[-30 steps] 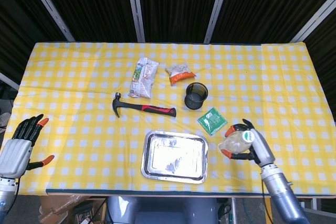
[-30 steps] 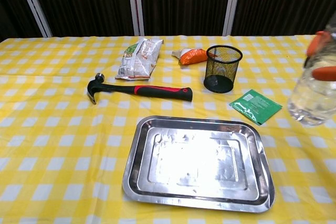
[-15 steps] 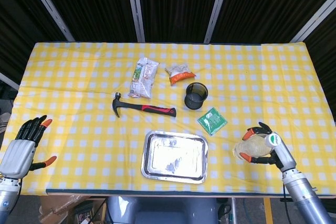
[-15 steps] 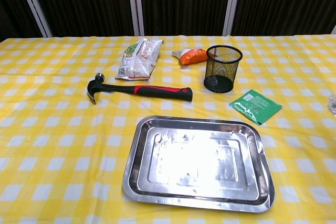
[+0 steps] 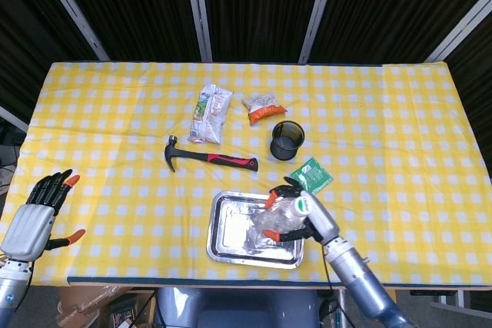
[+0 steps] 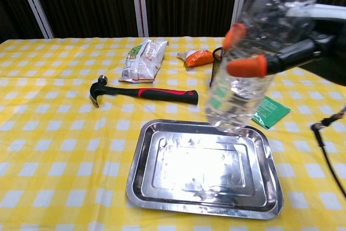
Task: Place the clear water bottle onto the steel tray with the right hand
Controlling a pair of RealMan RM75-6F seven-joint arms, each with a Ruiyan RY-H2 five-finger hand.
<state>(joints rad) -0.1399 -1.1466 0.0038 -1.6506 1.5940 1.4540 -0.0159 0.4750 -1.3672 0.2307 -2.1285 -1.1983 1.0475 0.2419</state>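
We are holding the clear plastic water bottle (image 6: 254,58) in our right hand (image 5: 304,217), fingers w/ orange tips (image 6: 246,67) wrapping round its body. The bottle is hanging tilted in the air, base pointing down over the right part of the shiny rectangular steel tray (image 6: 146,187), not yet touching it. In the head view its white cap (image 5: 303,206) is facing up toward the camera. Our left hand (image 5: 34,217) is idling over the table's left end, fingers apart, holding nothing.

Behind the tray are lying a red-and-black claw hammer (image 5: 209,157), a black mesh pen cup (image 5: 287,140) and a small green packet (image 5: 310,176), all on the yellow checked tablecloth (image 5: 115,113).

To do this step well, we judge we should be straightening the bottle upright, centring it more over the tray's flat middle, away from the raised rim, then lowering slowly till the base is sitting flat before loosening our grip, as a tilted bottle may topple.
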